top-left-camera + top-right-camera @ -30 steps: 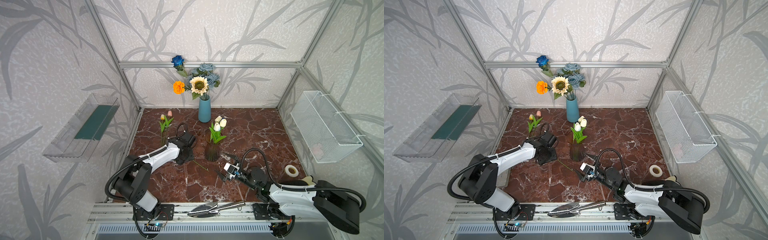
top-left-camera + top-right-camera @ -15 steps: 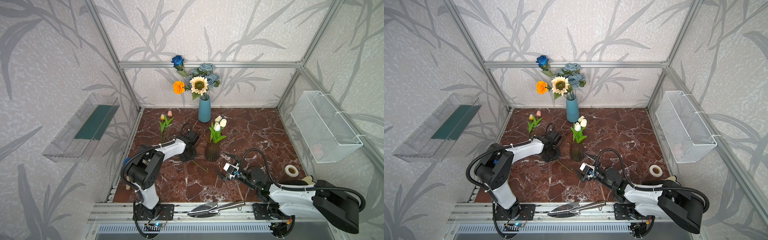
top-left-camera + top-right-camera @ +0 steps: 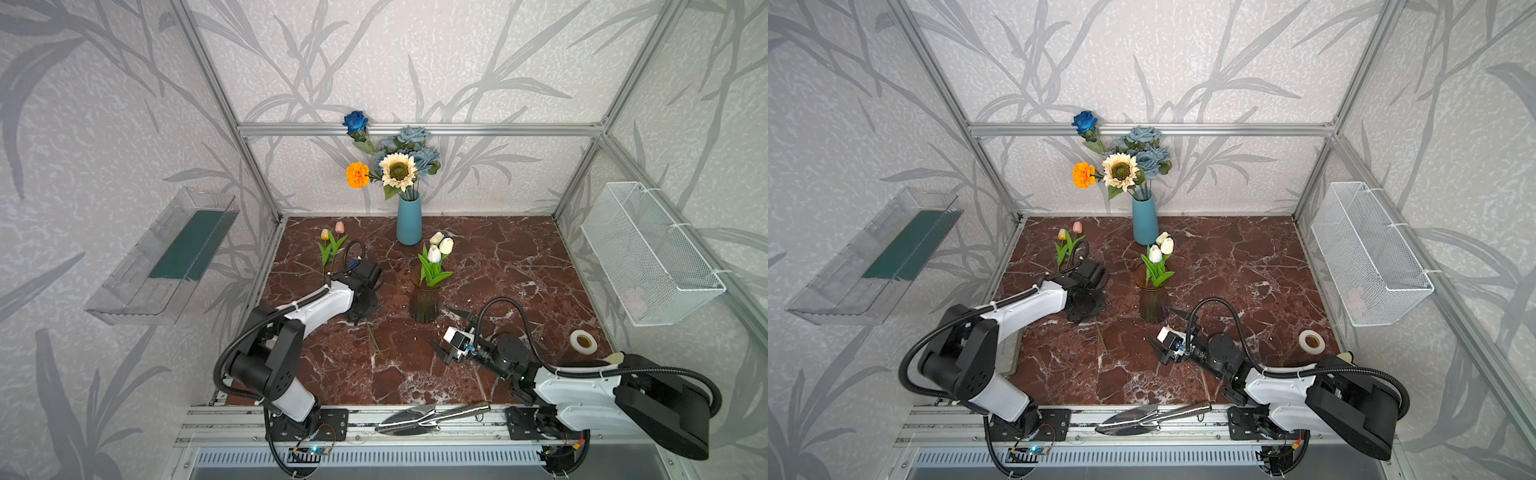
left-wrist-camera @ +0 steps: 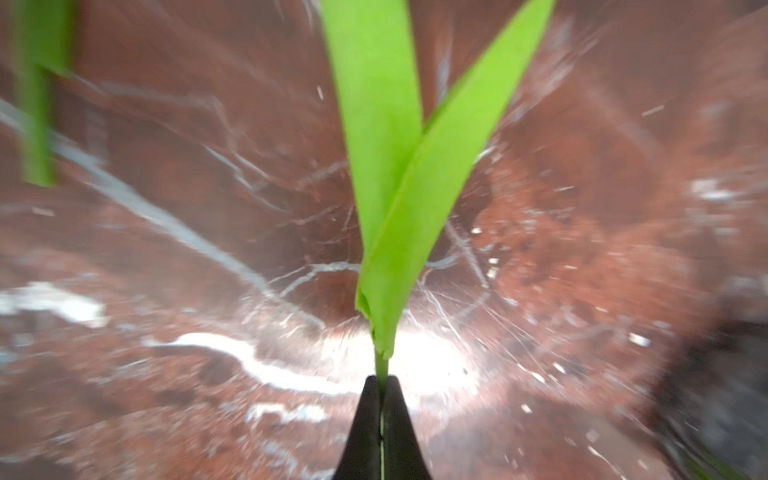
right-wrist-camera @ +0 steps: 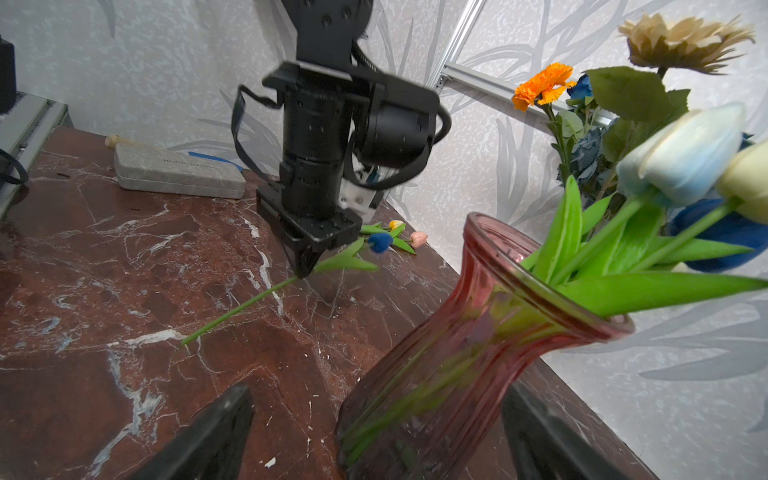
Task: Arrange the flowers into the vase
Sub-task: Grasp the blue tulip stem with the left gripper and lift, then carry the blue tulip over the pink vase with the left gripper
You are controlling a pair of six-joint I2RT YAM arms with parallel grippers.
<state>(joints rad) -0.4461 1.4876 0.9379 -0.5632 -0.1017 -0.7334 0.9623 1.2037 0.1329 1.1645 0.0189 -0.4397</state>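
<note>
A small blue tulip (image 5: 380,242) is held just above the marble table, its stem (image 3: 374,340) pointing toward the front. My left gripper (image 3: 361,309) points down and is shut on that stem (image 4: 381,365) just below the leaves. White tulips (image 3: 440,247) stand in a reddish glass vase (image 3: 424,305) mid-table. My right gripper (image 3: 449,332) stands open just in front of this vase, its fingers (image 5: 216,428) apart and empty. A blue ceramic vase (image 3: 409,224) at the back holds a sunflower (image 3: 398,170), marigold, dark blue rose and dusty-blue roses. Pink and yellow tulips (image 3: 332,237) lie at the back left.
A tape roll (image 3: 583,341) lies at the front right. A wire basket (image 3: 648,253) hangs on the right wall and a clear shelf (image 3: 166,257) on the left wall. A metal trowel (image 3: 428,415) rests on the front rail. A grey case (image 5: 178,172) lies by the left edge.
My left gripper has closed on the blue tulip's stem, and the left arm's elbow has swung back out to the left. The right arm has moved slightly.
</note>
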